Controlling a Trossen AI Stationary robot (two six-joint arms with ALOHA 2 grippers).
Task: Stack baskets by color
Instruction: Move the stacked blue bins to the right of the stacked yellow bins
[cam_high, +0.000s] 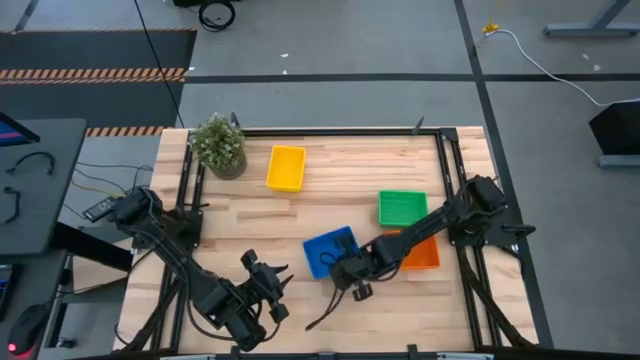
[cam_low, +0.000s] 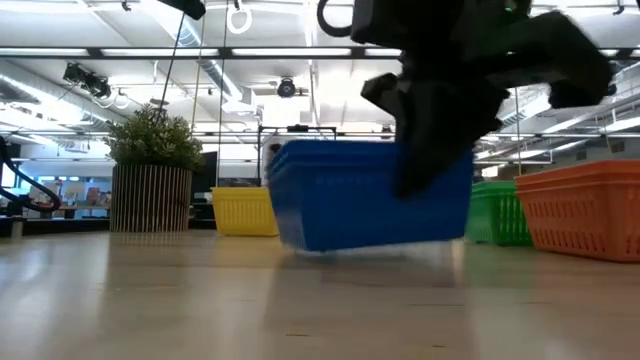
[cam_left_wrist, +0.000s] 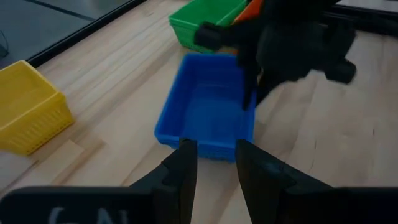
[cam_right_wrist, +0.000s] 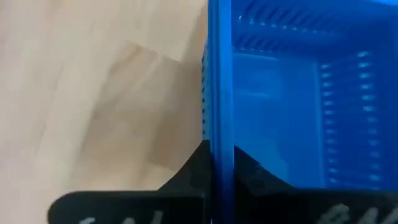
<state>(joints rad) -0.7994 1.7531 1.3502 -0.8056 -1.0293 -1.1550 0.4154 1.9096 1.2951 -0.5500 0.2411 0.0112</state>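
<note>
High view: one yellow basket (cam_high: 286, 168), one blue basket (cam_high: 330, 251).

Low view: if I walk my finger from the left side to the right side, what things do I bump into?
Plant → yellow basket → blue basket, with the right tool shut on its wall → green basket → orange basket.

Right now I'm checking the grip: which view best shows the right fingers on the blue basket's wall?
The right wrist view: fingers pinch the blue basket wall. The left wrist view shows this from farther off; high and low views hide contact.
</note>
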